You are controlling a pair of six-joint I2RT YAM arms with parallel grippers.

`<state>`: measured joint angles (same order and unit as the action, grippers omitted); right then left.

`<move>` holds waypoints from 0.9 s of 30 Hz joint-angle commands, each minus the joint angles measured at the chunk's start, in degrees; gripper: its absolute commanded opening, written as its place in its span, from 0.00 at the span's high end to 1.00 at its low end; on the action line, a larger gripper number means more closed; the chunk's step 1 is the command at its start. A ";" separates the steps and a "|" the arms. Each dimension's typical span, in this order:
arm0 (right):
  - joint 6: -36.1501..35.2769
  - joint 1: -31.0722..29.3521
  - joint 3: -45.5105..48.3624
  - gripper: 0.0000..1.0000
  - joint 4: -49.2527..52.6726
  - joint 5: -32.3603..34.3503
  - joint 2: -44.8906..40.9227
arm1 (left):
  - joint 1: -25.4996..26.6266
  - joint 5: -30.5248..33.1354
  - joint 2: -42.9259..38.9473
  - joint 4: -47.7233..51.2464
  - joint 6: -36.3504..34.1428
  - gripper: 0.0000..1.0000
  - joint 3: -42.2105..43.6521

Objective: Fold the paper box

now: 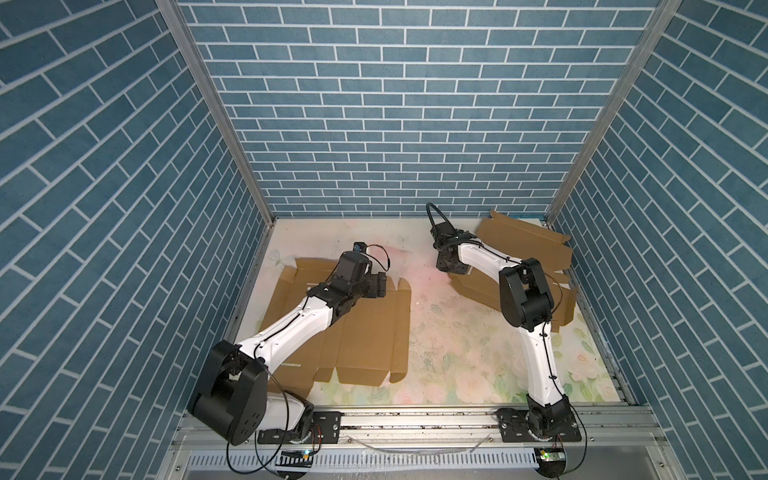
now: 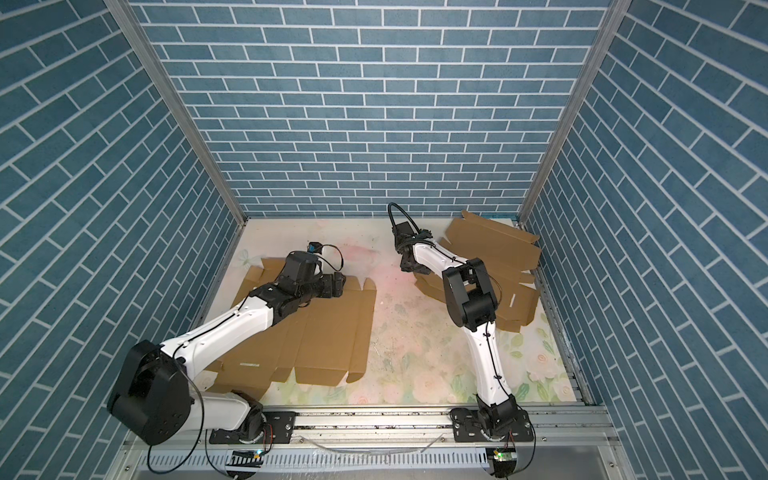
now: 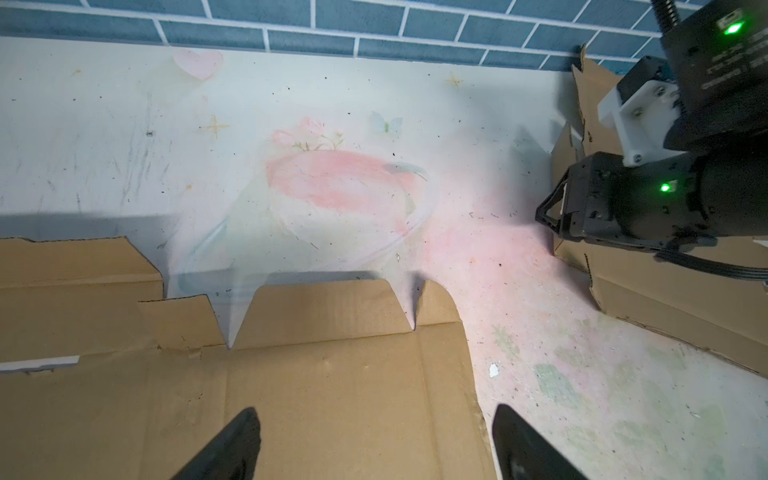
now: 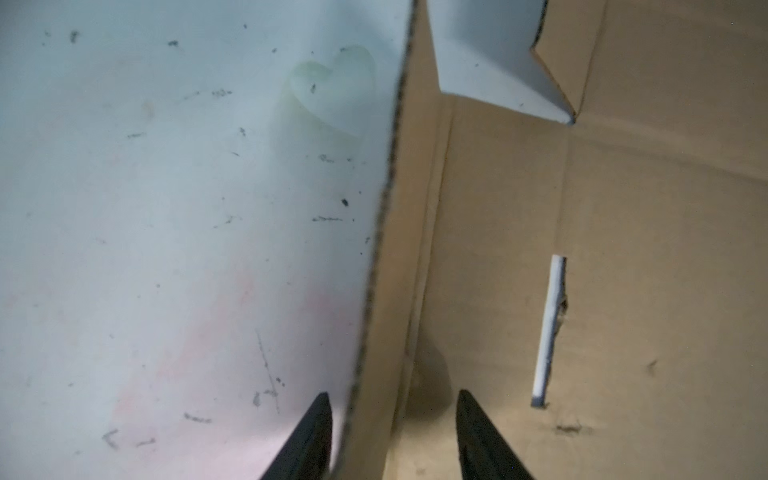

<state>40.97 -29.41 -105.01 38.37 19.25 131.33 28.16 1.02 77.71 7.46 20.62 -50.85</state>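
In both top views the left box [image 1: 365,332] lies flat on the table [image 1: 457,357], the right box [image 1: 519,239] near the back right corner; the left wrist view shows the left jaws wide over the left box; the right wrist view, right jaws half-open astride the right box's raised edge.

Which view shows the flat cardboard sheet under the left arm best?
A top view: the flat cardboard sheet is almost whole in sight, only the left arm covers part; both top views show this. The left wrist view shows just its far flaps. The right wrist view shows the other cardboard instead.
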 commanded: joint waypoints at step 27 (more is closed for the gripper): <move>31.49 -0.72 25.56 0.95 -17.02 -21.73 -31.08 | 18.11 -7.32 15.70 -36.43 17.34 0.06 6.88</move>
<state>63.66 -29.45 -82.08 25.19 -0.84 103.53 45.01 -5.80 90.80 -22.79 33.69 -41.87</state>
